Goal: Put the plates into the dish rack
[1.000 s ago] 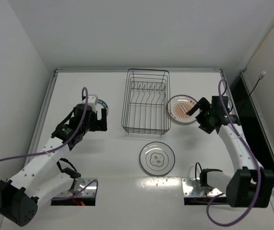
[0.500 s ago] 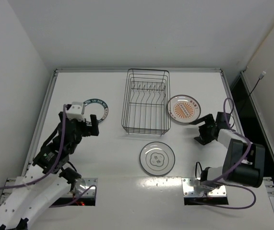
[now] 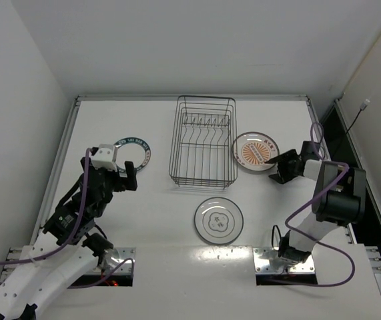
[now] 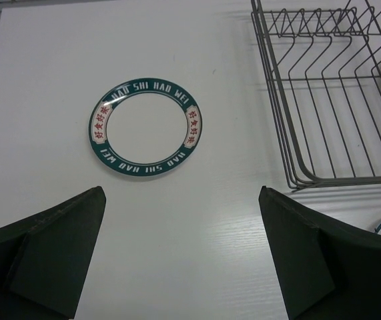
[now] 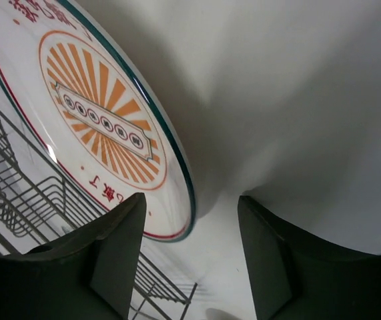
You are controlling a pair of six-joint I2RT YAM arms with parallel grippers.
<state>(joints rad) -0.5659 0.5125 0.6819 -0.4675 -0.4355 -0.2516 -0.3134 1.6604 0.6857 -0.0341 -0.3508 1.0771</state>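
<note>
The orange sunburst plate (image 5: 103, 127) has its edge inside the spread right gripper (image 5: 191, 203), low in the frame. The left gripper (image 4: 181, 193) is spread wide, empty.

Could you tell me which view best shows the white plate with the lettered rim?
Left wrist: the round white plate with the dark lettered rim is whole, lettering legible. Top external shows it small, partly hidden; right wrist, not at all.

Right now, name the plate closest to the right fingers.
The sunburst plate, right of the rack: its rim sits just ahead of the right fingers. The grey plate lies on the rack's near side, the green-rimmed one on its left.
</note>
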